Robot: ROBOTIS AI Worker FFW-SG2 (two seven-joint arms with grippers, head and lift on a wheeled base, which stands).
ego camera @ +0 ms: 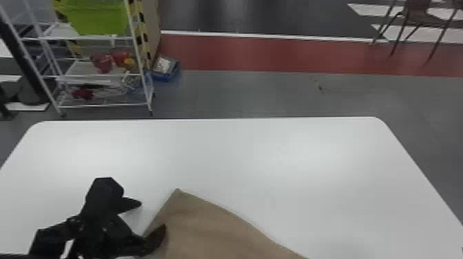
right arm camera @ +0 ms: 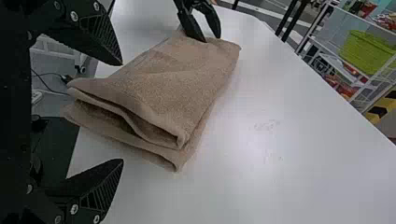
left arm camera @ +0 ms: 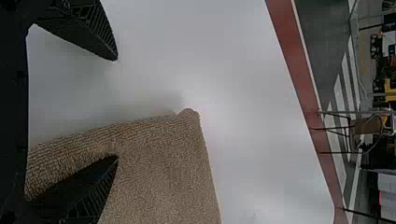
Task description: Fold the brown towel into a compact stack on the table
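Left claw spread and gripping nothing, I have one finger over the brown towel, the other beyond its edge—perhaps to pinch that side. Right claw gapes towards the layered end on the table, likely for squaring.

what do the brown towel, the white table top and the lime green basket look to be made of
The brown towel looks like soft, matte terry cloth, probably cotton: small loops cover its surface. The white table top seems a smooth, semi-gloss laminate, given its soft reflections, though painted board is possible. The lime green basket is likely moulded plastic, from its even, solid colour.
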